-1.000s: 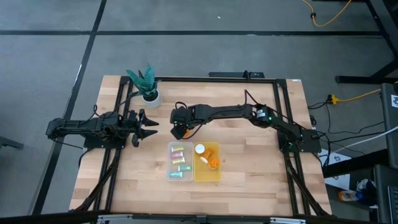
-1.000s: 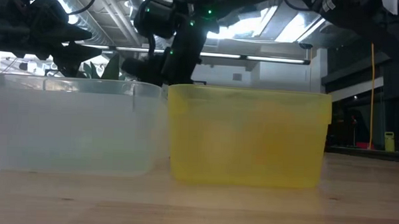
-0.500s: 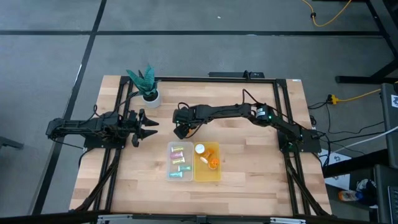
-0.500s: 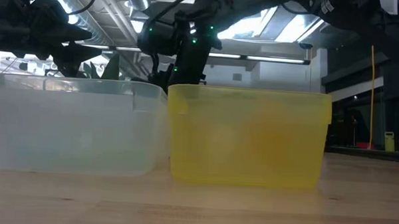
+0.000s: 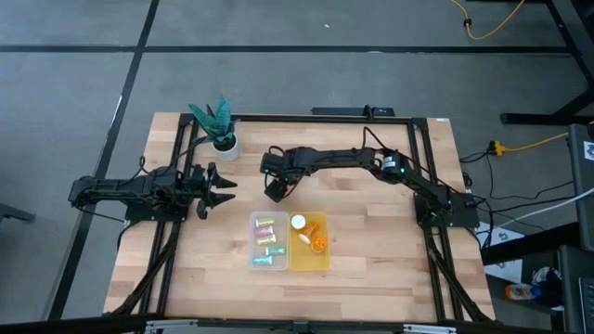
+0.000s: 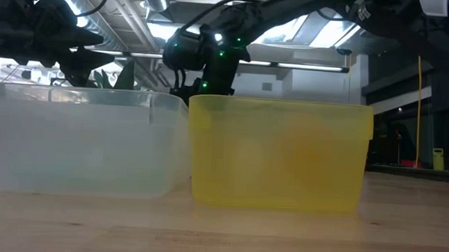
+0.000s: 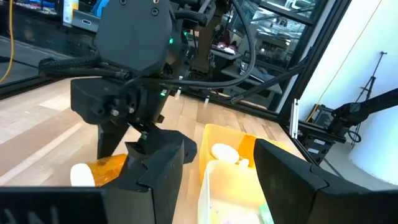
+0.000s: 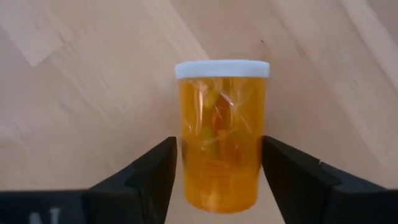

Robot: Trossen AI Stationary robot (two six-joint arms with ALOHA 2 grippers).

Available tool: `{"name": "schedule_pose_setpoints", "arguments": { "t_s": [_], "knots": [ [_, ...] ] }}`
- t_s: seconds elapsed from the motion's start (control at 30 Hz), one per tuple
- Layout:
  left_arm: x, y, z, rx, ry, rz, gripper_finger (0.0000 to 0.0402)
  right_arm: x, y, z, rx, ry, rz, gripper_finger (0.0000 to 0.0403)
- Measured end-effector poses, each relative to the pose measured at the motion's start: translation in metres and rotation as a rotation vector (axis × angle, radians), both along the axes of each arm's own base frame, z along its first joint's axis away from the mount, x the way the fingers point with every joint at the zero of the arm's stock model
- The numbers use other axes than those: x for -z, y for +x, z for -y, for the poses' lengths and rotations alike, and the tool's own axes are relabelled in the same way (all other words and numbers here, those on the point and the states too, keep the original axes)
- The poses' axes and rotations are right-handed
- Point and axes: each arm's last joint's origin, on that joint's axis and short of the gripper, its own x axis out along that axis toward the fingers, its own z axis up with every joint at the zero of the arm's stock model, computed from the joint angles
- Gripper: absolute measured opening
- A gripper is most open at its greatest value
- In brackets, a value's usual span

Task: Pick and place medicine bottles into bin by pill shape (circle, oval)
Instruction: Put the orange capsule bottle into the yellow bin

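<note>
Light wooden slatted table (image 5: 371, 241): one bottle short of the yellow translucent plastic bin (image 5: 309, 258).
Right gripper (image 8: 217, 180) spread wide, fingers flanking a translucent orange white-capped medicine bottle (image 8: 221, 134) lying behind that bin; left gripper (image 5: 225, 186) parked open, well left.

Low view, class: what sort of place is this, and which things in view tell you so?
Probably a robotics lab or workshop. Exposed ceiling pipes run overhead, cables trail across a grey floor, and two dark arms are fixed to a framed wooden table bearing sorting bins.
</note>
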Motion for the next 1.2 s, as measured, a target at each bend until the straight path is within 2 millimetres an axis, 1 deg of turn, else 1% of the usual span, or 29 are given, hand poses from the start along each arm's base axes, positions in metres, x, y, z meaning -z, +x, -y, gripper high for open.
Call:
{"name": "schedule_pose_setpoints", "arguments": {
  "t_s": [0.23,0.37,0.43,0.53,0.63,0.73,0.8,0.9,0.97,1.07,1.2],
  "knots": [
    [0.000,0.000,0.000,0.000,0.000,-0.001,0.0190,0.003,0.000,0.000,-0.012,-0.002,-0.010,0.0188],
    [0.000,0.000,0.000,0.000,0.000,0.000,0.0190,-0.001,-0.001,0.001,-0.025,-0.047,-0.029,0.0168],
    [0.000,0.000,0.000,0.000,-0.001,0.000,0.0190,-0.009,-0.001,0.000,-0.037,-0.076,-0.047,0.0167],
    [0.000,0.000,0.000,0.000,-0.001,0.000,0.0190,-0.031,-0.002,-0.007,-0.037,-0.159,-0.076,0.0169],
    [0.000,0.000,0.000,0.000,-0.001,0.000,0.0190,-0.057,-0.007,-0.022,-0.053,-0.228,-0.136,0.0170],
    [0.000,0.000,0.000,0.000,-0.001,0.000,0.0190,-0.081,-0.014,-0.039,-0.059,-0.240,-0.174,0.0170],
    [0.000,0.000,0.000,0.000,-0.001,0.000,0.0190,-0.093,-0.023,-0.051,-0.068,-0.229,-0.172,0.0170],
    [0.000,0.000,0.000,0.000,-0.001,0.000,0.0190,-0.105,-0.037,-0.071,-0.042,-0.172,-0.204,0.0170],
    [0.000,0.000,0.000,0.001,-0.001,0.000,0.0190,-0.107,-0.047,-0.086,-0.013,-0.159,-0.262,0.0170],
    [0.000,0.000,0.000,0.000,-0.001,0.000,0.0190,-0.108,-0.053,-0.111,0.000,-0.119,-0.286,0.0171],
    [0.000,0.000,0.000,0.000,-0.001,0.000,0.0190,-0.108,-0.057,-0.150,-0.083,-0.042,-0.272,0.0171]
  ]
}}
